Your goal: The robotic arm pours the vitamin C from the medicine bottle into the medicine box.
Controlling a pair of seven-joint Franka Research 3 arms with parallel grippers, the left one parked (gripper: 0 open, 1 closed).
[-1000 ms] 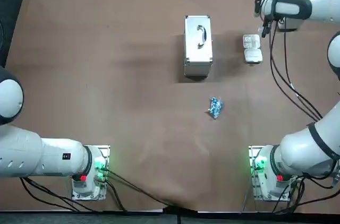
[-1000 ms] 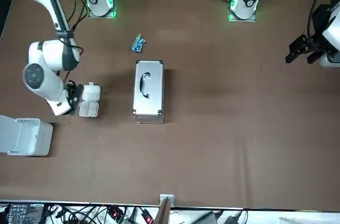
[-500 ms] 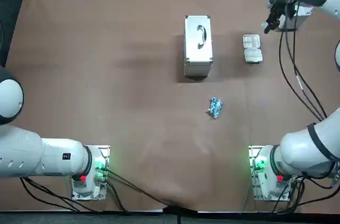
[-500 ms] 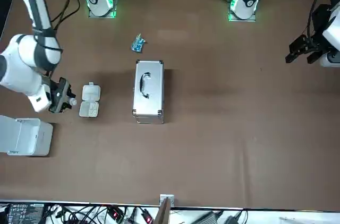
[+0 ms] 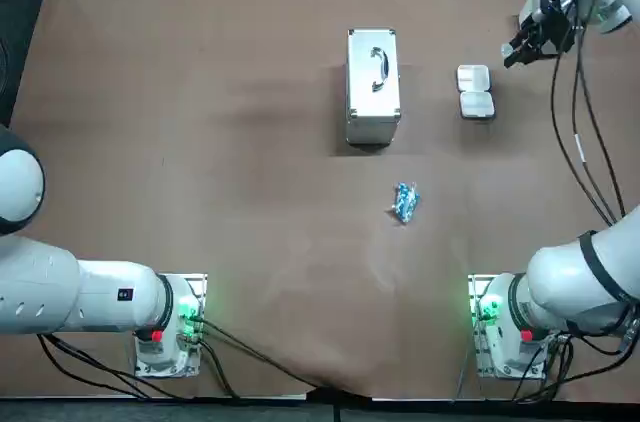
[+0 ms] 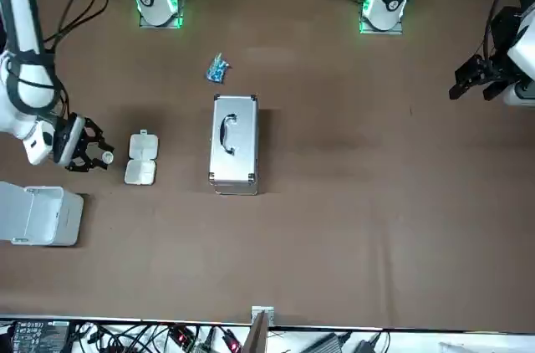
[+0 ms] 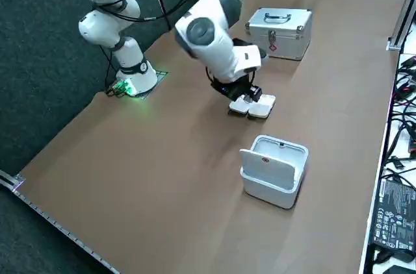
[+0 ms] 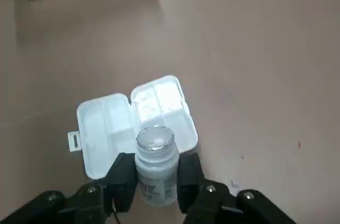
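White medicine bottle (image 8: 155, 168) is squeezed tight between the two fingers of the right gripper (image 8: 154, 177), just beside the open medicine box (image 8: 133, 123). That box lies flat on the brown table (image 5: 200, 142), near a silver case (image 5: 373, 87). A small blue packet (image 5: 404, 202) lies closer to the robot.

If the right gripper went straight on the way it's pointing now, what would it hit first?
Most likely the open medicine box. In the wrist view it lies directly beyond the medicine bottle clamped in the right gripper. How much gap remains is unclear.
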